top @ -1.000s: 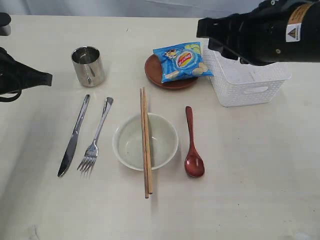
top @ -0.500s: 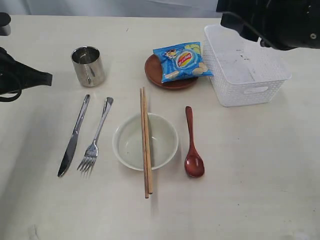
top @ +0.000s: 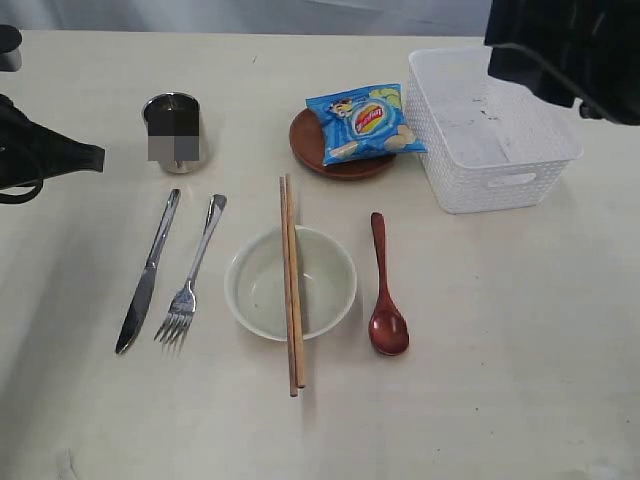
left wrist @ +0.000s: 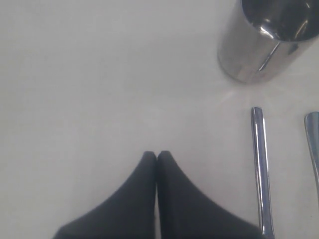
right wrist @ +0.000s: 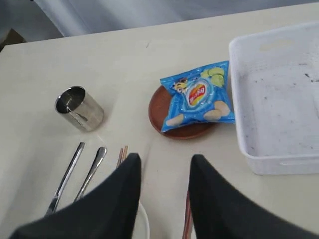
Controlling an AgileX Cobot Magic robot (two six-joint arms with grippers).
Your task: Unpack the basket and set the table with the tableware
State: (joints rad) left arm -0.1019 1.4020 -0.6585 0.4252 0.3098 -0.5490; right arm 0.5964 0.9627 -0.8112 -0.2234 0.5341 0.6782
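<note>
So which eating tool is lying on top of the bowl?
The two wooden chopsticks: they lie across the rim of the cream bowl. The knife and fork lie on the table on one side of it, the red-brown spoon on the other.

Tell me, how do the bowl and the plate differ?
The bowl is cream and deep; the plate is brown and shallow. Chopsticks lie across the bowl; a snack bag lies on the plate. Both are round and sit on the table.
</note>
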